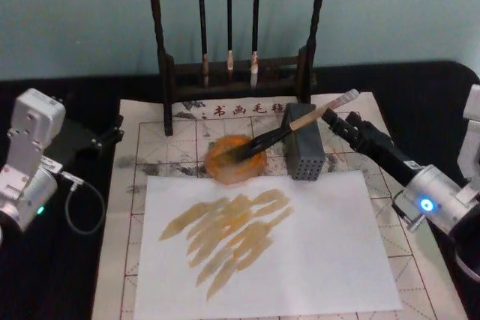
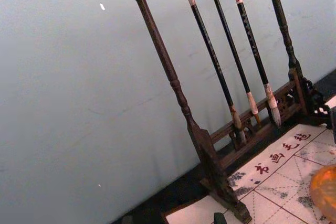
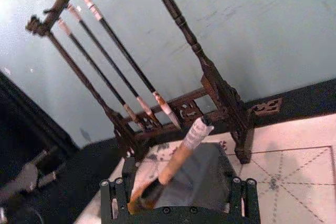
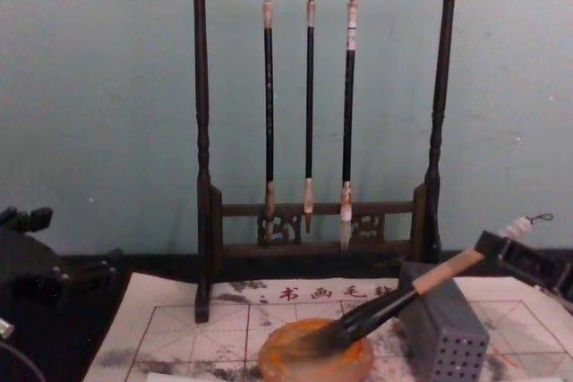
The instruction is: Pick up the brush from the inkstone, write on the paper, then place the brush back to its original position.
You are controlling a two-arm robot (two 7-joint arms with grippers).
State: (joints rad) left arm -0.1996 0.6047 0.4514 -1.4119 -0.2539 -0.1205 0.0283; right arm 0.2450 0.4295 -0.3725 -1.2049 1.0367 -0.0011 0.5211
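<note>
Left gripper sits off the paper's left edge, over the black table near the far left corner of the sheet. It is dark against the dark cloth, and it is wide open.

The paper, off-white with red grid lines and a row of printed characters along its far edge, covers the middle of the table. A plain white sheet lies on its near half and carries a cluster of slanting orange-brown strokes left of centre. A dark wooden rack straddles the far edge of the paper, and three thin brushes hang from it side by side.

The inkstone rests on the paper just beyond the far edge of the white sheet, about midway across. The brush has its dark bristles in the dish. Its handle slopes up to the right and leans on the top of the grey perforated block, which stands just right of the inkstone. The white end cap juts past the block.

The right gripper reaches in from the right edge of the paper and hovers just beside the cap end of the brush. In the right wrist view its fingers are spread wide, with the handle between them and clear of both.
</note>
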